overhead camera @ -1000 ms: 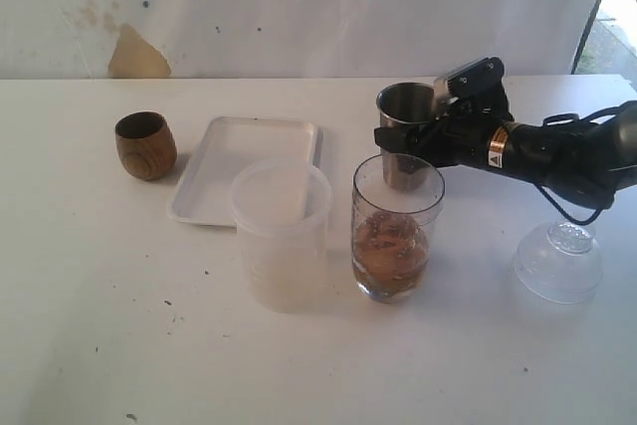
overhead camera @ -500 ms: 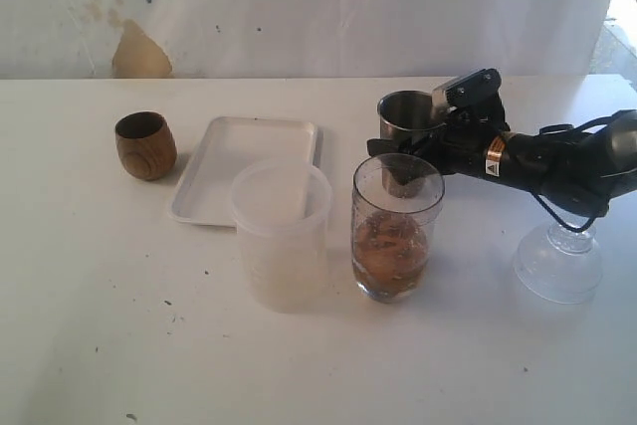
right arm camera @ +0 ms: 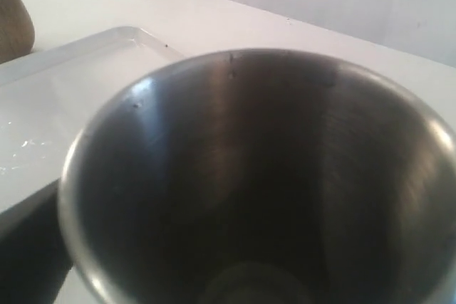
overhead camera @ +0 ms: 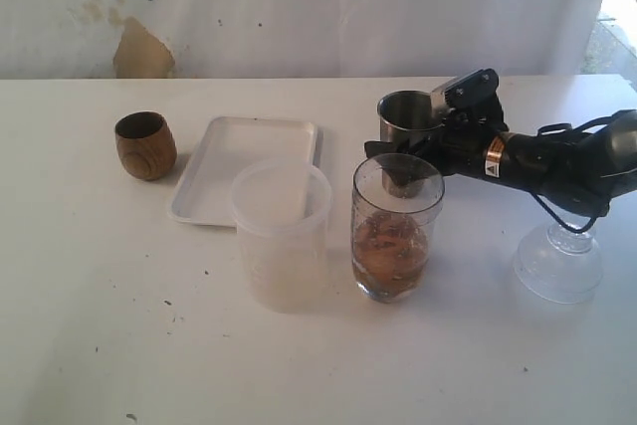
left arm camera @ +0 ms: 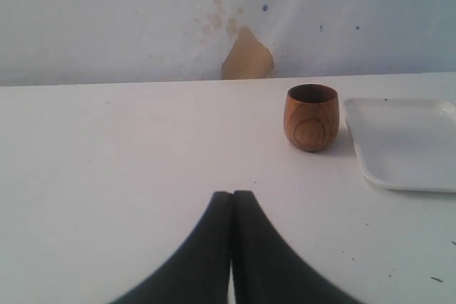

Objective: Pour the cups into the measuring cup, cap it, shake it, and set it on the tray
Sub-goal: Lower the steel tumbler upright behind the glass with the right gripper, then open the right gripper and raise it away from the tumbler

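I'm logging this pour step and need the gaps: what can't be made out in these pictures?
Exterior view: the glass of brown liquid blurs the base of the steel tumbler.
Right wrist view: the steel tumbler fills the frame; its bottom is dark.
Inside of the wooden cup: too dark in both views.
The left gripper lies outside the exterior view.

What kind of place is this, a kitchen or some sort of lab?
Likely a makeshift robot test bench, not a kitchen: a plain white table, a stained white wall and a robot arm.
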Robot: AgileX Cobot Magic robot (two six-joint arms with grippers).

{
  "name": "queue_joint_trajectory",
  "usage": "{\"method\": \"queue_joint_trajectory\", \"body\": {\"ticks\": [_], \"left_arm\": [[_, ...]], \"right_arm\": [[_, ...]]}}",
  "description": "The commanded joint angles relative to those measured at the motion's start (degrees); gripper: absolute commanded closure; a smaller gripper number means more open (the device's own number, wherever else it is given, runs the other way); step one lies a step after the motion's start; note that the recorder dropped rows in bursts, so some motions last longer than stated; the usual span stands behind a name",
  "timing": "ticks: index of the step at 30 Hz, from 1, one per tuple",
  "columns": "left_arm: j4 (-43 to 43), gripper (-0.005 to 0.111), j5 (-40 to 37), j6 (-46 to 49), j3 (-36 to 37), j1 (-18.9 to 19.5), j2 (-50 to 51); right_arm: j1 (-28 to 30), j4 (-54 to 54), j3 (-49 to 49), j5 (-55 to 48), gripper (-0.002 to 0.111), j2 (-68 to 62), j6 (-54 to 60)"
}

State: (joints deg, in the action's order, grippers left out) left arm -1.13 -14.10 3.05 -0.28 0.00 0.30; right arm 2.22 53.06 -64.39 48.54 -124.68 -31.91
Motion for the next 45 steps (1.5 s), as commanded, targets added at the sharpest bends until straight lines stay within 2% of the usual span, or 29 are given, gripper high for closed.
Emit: {"method": "queue_joint_trajectory", "body": {"ticks": [1,23,30,35,45], "left_arm": [[-0.1,0.107,0.5,-0.1,0.3,0.0,-0.3],[-0.1,0.107,0.5,-0.1,0.3,0.0,-0.3],[-0.1,0.107,0.5,-0.1,0.3,0.0,-0.3],[-0.1,0.107,0.5,-0.1,0.3,0.0,-0.3],[-0.1,0.107,0.5,-0.1,0.3,0.0,-0.3]], "right_arm": [[0.0,1.2,-0.2,0.8,0.003,0.5,-0.2],[0.1,3.3,-0.2,0.5,0.003,4.9,-3.0],[0.1,7.4,-0.1,-4.6,0.003,5.6,-3.8],[0.1,8.8,-0.1,-2.4,0.003,6.0,-7.4],[0.1,8.6,-0.1,-2.1,0.003,6.2,-7.4]]}}
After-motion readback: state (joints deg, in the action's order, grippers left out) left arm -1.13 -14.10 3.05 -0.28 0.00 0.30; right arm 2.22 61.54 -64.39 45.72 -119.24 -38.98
